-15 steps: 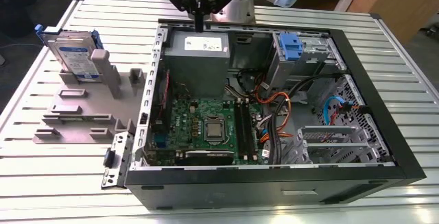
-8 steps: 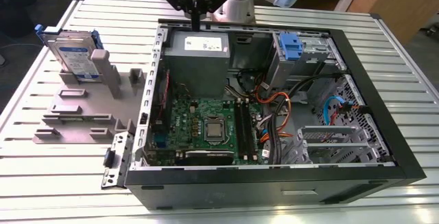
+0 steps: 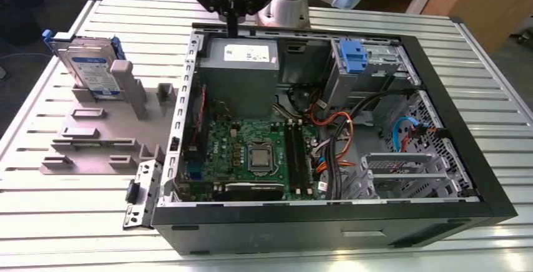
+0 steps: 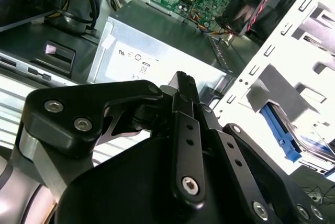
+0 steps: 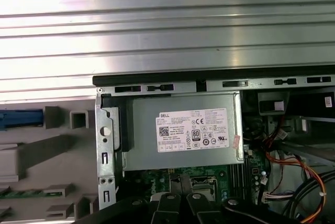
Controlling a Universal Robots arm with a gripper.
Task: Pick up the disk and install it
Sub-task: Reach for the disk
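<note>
Presently, status of work: not begun, by the look of things. Item one, the disk: silver body, white-and-blue label, blue carrier frame; it sits in a grey holder on the slatted metal table, outside the open computer case and off to the exterior view's left of it. Attitude: propped on one edge, close to upright and leaning a little, with the label face turned toward the exterior camera. Its long axis appears to run up out of the holder rather than along the table, though the angle makes this a judgement and not a certainty. In the first wrist view the blue carrier edge shows beside the holder. Item two, the gripper: it hangs over the rear wall of the case, above the grey power supply, well apart from the disk; the jaws are drawn together with nothing between them, as the second wrist view also shows. Item three, the drive bay with its blue latch: it lies across the case on the exterior view's right. Outstanding: both the pick-up and the install are left to do.
</note>
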